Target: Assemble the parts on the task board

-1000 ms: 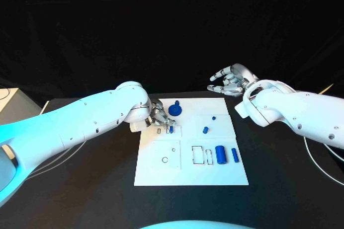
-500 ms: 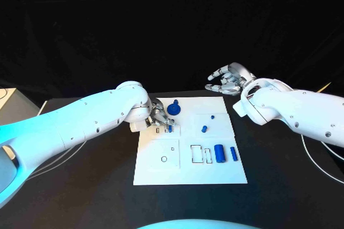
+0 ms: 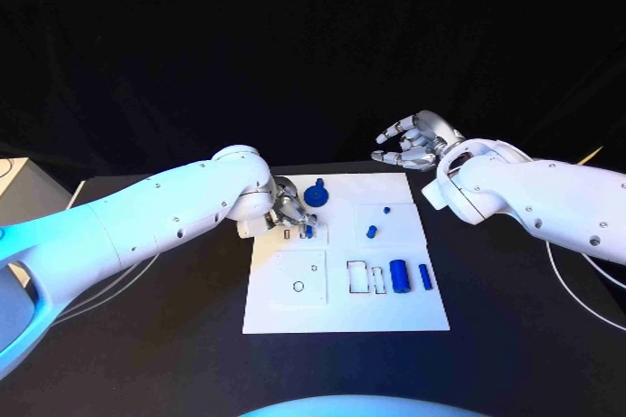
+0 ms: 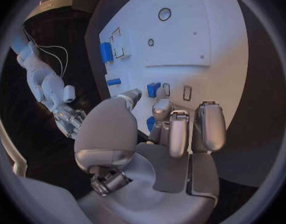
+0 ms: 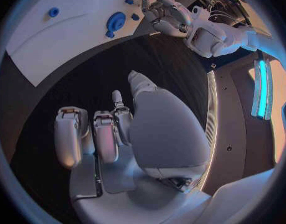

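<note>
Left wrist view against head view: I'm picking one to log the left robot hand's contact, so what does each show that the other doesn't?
Left wrist view alone: the left robot hand from behind, its fingertips at a small blue part. Head view alone: the whole task board, with the blue knob-shaped part at its far edge. Both: the board's rectangular slots, the blue cylinder, and the raised, empty right robot hand.

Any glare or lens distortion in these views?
Head view: cyan light washes the left arm, task board evenly lit. Left wrist view: fisheye bends the board's edges; left hand sharp. Right wrist view: bright cyan strip at the rim, right hand clear.
</note>
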Robot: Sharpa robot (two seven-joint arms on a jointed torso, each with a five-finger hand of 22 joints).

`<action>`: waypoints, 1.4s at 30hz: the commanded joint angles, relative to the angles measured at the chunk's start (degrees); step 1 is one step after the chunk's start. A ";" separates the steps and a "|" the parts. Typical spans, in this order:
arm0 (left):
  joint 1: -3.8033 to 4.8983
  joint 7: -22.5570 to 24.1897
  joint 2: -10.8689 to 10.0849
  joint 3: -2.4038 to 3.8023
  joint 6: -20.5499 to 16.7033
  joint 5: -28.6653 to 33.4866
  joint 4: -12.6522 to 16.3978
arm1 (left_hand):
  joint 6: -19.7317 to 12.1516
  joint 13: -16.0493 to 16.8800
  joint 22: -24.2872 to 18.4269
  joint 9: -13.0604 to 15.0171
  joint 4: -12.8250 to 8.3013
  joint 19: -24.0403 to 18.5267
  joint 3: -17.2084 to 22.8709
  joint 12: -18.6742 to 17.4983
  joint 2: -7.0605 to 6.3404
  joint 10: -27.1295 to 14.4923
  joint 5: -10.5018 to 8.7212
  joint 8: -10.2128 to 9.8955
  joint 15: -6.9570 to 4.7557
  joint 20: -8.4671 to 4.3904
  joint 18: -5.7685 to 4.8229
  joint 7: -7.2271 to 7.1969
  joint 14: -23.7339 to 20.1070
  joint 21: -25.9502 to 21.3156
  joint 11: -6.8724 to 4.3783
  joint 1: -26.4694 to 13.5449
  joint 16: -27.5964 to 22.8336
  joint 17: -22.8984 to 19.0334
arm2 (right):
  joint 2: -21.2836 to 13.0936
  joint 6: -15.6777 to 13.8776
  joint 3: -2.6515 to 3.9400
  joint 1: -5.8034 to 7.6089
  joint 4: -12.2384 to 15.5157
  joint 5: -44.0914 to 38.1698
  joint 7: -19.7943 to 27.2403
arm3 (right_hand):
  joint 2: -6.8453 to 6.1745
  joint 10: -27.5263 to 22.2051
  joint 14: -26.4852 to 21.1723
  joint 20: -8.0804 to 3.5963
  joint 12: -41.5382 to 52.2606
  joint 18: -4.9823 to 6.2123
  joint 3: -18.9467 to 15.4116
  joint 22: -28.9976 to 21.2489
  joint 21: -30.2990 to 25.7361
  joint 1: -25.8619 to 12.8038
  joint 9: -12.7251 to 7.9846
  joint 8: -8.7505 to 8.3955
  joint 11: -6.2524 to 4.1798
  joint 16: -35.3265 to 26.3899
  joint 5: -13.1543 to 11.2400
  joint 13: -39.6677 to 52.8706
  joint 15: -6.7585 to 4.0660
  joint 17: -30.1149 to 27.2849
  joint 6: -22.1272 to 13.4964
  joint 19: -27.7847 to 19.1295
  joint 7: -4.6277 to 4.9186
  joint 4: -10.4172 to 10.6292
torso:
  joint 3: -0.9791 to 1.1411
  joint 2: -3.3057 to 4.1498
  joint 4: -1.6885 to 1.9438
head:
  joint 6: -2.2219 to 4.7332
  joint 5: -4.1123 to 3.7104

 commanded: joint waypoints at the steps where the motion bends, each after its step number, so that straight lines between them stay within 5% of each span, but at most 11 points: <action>1: -0.03 0.09 0.20 0.00 0.99 0.89 -0.07 | -0.56 -0.02 -0.04 0.15 -0.10 -0.07 0.41 -0.23 0.13 -0.41 0.38 0.10 -0.29 -0.17 -0.23 0.06 5.59 0.02 -0.07 0.67 -0.20 13.94 | 0.07 0.80 0.03 0.01 0.04 -0.67 0.19 | -0.33 -0.11 5.86 0.18 -0.08 -0.10 0.35 7.97 -0.27 -0.02 -0.08 0.25 0.07 0.33 0.28 7.15 0.00 14.99 -0.45 2.90 0.03 -0.13 | 0.01 0.00 0.04 | -0.22 -0.06; 20: -0.22 0.20 0.59 -0.10 1.40 1.61 -0.64 | -0.79 -0.50 -0.13 1.04 -0.14 -0.20 1.01 -0.51 0.27 -0.83 0.42 -0.05 -0.24 -0.11 -0.21 0.09 5.54 -0.03 -0.04 2.06 -0.25 13.84 | 0.15 0.95 0.03 0.00 0.23 -0.68 0.17 | -0.32 -0.02 5.86 0.19 0.00 -0.12 0.48 8.03 -0.22 -0.13 -0.09 0.34 0.06 0.33 0.41 7.21 0.00 14.98 -0.41 2.92 0.01 -0.16 | 0.04 -0.01 0.17 | -0.98 -0.36; 39: -0.37 0.38 0.96 -0.32 0.63 3.36 -1.31 | -0.86 -0.63 0.06 3.40 -0.19 -0.24 5.86 -0.55 1.40 -0.99 0.48 -1.00 -0.34 -0.15 -0.21 -0.07 5.58 0.03 -0.20 6.04 -0.22 13.94 | 0.16 1.17 0.03 -0.01 0.29 -0.69 0.18 | -0.32 -0.02 5.86 0.19 0.00 -0.12 0.48 8.03 -0.22 -0.13 -0.09 0.34 0.06 0.33 0.41 7.21 0.00 14.98 -0.41 2.92 0.01 -0.16 | 0.03 -0.03 0.22 | -1.56 -0.47; 42: -0.38 0.76 0.94 -0.33 -0.15 4.00 -1.39 | -0.98 -0.86 0.02 4.49 -0.25 -0.31 9.38 -0.71 1.57 -1.20 0.43 -1.47 -0.45 -0.25 -0.19 -0.13 5.57 0.01 -0.30 7.94 -0.24 13.93 | 0.15 1.24 0.03 -0.01 0.28 -0.70 0.17 | -0.32 -0.02 5.86 0.19 0.00 -0.12 0.48 8.03 -0.22 -0.13 -0.09 0.34 0.06 0.33 0.41 7.21 0.00 14.98 -0.41 2.92 0.01 -0.16 | 0.07 -0.07 0.26 | -1.59 -0.47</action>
